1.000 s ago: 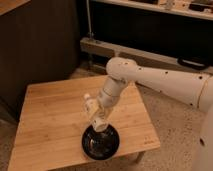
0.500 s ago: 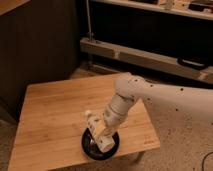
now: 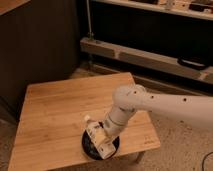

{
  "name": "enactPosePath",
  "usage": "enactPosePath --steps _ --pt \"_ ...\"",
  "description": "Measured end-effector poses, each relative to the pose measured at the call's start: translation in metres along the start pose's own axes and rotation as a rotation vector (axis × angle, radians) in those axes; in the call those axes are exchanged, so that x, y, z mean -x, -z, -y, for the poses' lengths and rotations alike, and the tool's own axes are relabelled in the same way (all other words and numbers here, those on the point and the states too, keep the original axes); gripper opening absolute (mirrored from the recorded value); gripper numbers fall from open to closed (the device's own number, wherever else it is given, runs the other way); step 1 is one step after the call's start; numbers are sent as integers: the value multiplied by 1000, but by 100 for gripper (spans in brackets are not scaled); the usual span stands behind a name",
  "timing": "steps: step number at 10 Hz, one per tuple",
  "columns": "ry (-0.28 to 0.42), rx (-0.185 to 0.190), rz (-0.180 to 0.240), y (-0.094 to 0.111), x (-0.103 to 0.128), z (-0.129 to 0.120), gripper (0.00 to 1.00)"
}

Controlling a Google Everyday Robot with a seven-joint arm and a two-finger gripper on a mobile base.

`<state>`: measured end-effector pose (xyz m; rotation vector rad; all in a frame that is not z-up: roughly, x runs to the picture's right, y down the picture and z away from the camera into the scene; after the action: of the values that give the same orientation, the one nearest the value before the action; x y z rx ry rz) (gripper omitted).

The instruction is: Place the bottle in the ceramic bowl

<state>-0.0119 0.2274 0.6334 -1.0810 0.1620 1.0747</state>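
The small white bottle is tilted, its capped neck pointing up and to the left, and it sits low over the black ceramic bowl near the front edge of the wooden table. My gripper reaches down from the white arm on the right and is opening around the bottle's body. The bottle and gripper hide most of the bowl's inside, so only the bowl's dark left rim, right side and part of the front show.
The table's front and right edges lie close to the bowl. Behind the table are a dark wall and a low metal rail. The floor to the right is speckled.
The arm has swung down and toward the front. The bottle has gone from above the bowl's back rim forward over the bowl.
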Motion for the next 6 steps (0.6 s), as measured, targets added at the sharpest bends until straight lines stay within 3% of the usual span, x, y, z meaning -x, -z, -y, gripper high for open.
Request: enactPosePath --steps 2,6 --pt "1 -17 -33 -8 3 2 80" --pt "-11 -42 -55 -6 6 2 80"
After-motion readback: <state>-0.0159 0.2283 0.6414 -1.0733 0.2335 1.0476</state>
